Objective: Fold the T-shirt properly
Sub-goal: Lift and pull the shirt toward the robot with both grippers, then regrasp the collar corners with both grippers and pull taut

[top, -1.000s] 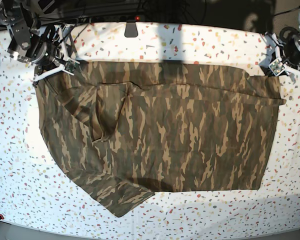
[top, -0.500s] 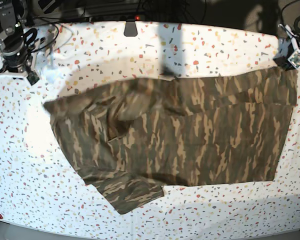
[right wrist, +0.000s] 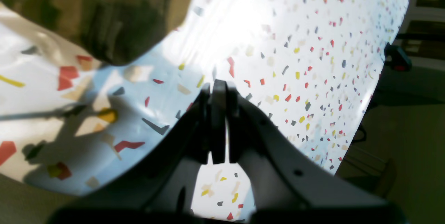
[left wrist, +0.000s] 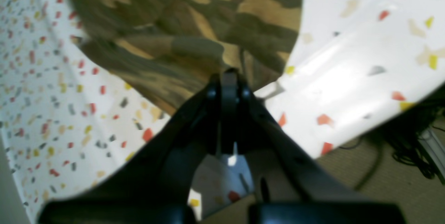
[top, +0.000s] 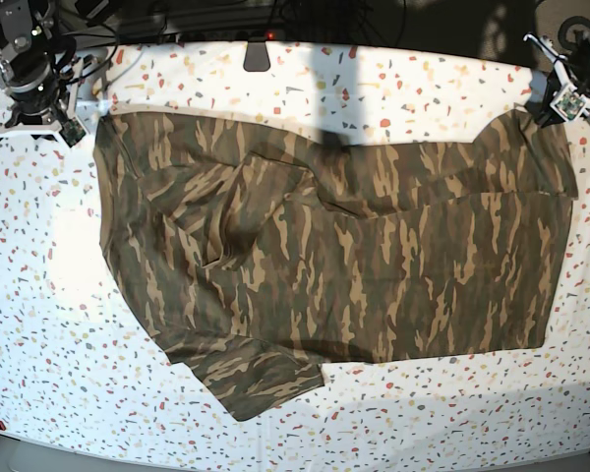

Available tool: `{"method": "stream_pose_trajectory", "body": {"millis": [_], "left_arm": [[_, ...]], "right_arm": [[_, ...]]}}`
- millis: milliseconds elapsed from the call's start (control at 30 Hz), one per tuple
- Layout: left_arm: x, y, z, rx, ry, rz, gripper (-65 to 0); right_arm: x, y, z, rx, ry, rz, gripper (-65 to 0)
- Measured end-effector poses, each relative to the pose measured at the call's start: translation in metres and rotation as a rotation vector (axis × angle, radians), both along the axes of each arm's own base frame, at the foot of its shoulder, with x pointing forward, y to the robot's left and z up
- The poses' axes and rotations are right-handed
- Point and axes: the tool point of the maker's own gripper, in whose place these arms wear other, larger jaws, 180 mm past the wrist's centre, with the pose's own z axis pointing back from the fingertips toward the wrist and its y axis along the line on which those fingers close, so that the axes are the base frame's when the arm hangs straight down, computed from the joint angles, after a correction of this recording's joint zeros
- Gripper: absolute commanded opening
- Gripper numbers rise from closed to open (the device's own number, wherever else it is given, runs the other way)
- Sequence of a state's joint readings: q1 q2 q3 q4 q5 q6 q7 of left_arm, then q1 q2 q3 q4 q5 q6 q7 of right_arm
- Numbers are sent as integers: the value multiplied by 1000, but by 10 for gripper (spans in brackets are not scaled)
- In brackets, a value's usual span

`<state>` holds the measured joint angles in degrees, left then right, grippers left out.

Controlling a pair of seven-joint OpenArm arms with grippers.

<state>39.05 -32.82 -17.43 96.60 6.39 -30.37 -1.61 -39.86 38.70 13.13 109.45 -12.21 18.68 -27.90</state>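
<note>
We find the left pincer (left wrist: 229, 78) pinched shut on a corner of the T-shirt (top: 324, 246); in its wrist view the cloth bunches right at the tips and fans away from them. The right pincer (right wrist: 218, 90) is closed tight with nothing between its tips: the nearest shirt edge lies just beyond it and apart, with bare counter (top: 275, 74) beneath.

Outward from both pincers the shirt lies spread across the speckled counter, its far edge running between them, roughly flat. Wrinkles and a loose overlapping flap show near the middle, toward the right pincer's side, and one sleeve juts out at the near edge, well away from both.

We judge the task barely begun. The shirt is laid out but not smoothed, and no proper fold is visible. Flattening and all folds remain.
</note>
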Motion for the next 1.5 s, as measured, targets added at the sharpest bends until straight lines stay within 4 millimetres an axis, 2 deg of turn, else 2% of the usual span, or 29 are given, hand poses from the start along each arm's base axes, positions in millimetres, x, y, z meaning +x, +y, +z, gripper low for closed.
{"method": "stream_pose_trajectory", "body": {"millis": [100, 233, 333, 433, 600, 800, 900, 1233, 1400, 1500], "left_arm": [[0, -1, 0, -6, -2, 0, -650], [0, -1, 0, -4, -1, -1, -650], [0, -1, 0, -5, 0, -1, -650], [0, -1, 0, -5, 0, -2, -650], [0, -1, 0, -4, -1, 0, -650], [1, -1, 1, -4, -4, -1, -650], [2, -1, 1, -5, -6, -1, -650], [2, -1, 1, -5, -5, -2, -650], [2, -1, 1, -6, -5, -2, -650], [2, -1, 1, -5, -5, -2, -650]], "right_arm": [[5, 6, 2, 19, -26, 28, -650], [10, 15, 4, 79, -54, 42, -443], [13, 31, -1, 159, -6, 83, -359], [18, 51, -3, 235, 32, 150, -358], [31, 70, -5, 250, 38, 205, -357], [20, 103, -31, 202, 167, 301, -357], [22, 105, -34, 125, 180, 334, -357], [15, 108, -40, 152, 225, 305, -358], [12, 130, -25, 229, 232, 322, -358], [13, 133, -22, 231, 224, 328, -358]]}}
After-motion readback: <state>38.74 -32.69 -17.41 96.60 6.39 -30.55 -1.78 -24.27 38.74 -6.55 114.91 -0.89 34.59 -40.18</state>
